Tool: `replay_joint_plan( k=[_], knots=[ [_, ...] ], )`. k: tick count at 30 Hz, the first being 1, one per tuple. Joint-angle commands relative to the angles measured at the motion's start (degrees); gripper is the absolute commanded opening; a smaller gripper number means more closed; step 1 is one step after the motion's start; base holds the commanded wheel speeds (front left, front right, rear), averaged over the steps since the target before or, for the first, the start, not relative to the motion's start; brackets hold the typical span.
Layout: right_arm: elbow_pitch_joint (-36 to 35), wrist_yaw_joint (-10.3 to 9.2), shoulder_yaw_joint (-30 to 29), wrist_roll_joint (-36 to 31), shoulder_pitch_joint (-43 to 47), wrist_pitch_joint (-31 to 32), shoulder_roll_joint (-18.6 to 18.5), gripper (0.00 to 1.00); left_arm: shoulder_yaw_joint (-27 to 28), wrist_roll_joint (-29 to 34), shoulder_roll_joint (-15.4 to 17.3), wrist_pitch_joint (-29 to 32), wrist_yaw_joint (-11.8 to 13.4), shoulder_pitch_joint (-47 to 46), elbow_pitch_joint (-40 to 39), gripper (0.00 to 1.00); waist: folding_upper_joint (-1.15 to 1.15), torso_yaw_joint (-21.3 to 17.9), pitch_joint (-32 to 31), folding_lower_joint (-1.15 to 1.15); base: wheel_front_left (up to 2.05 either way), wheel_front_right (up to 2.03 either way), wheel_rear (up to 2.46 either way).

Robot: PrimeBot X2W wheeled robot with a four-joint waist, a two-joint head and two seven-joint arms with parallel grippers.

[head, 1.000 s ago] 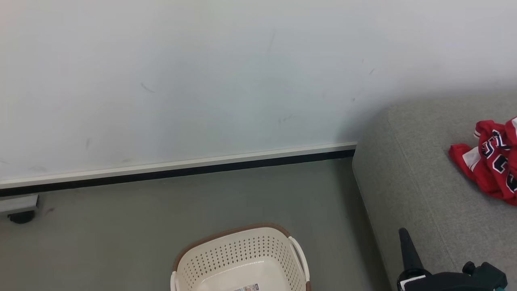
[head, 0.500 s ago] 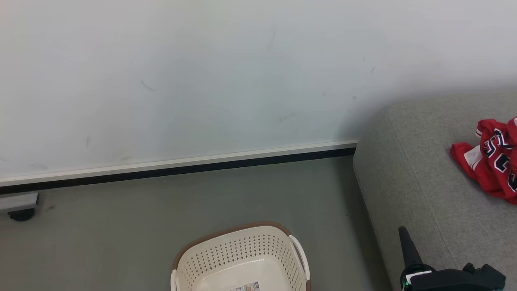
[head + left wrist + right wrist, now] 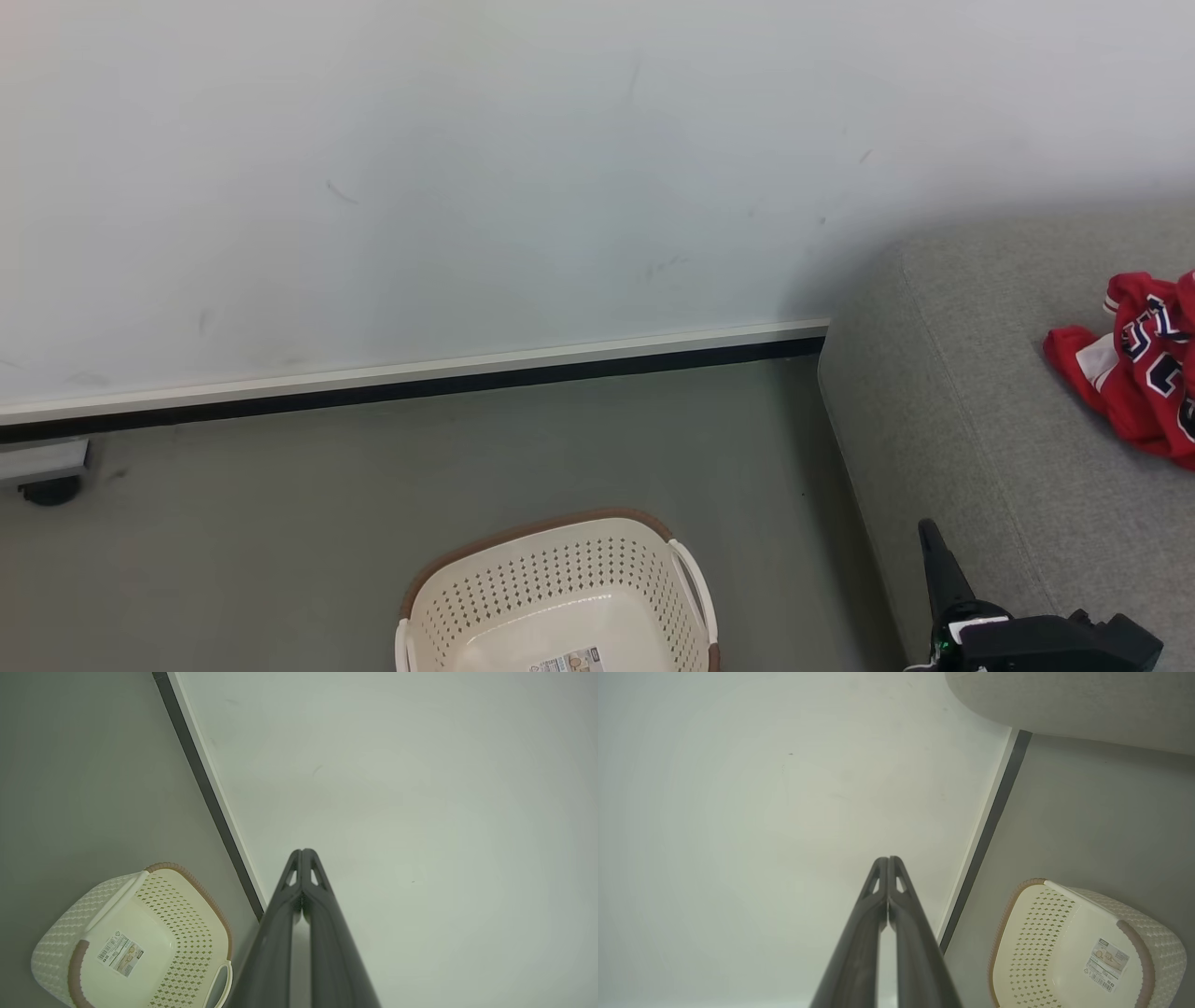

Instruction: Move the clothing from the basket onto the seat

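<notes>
Likely soft and light, the clothing (image 3: 1144, 383) right of the basket (image 3: 560, 569) wants pinching at a fold; left tool (image 3: 302, 851), right tool (image 3: 888, 858) both together.

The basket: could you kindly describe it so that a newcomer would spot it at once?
Find the large grey seat against the white wall. On the floor left of it stands the basket. Oval, cream-white and brown-rimmed, it is the one perforated thing among plain grey surfaces.
</notes>
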Motion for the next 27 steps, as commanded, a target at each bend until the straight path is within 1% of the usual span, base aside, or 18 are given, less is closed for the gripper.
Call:
replay_joint_plan(
  k=[1, 27],
  knots=[
    [-0.1, 0.02, -0.2, 1.6, -0.6, 0.4, 0.2, 0.00, 0.4, -1.7, 0.4, 0.4, -0.5, -0.9, 0.0, 0.00, 0.00, 0.0, 0.1, 0.00, 0.00, 0.00, 0.00],
    [1.3, 0.02, -1.5, 12.8, -2.0, 2.8, 1.2, 0.00, 2.4, -13.3, 0.2, 3.8, -0.9, -1.4, 0.7, 0.00, 0.00, 0.2, 0.8, 0.00, 0.00, 0.00, 0.00]
  ],
)
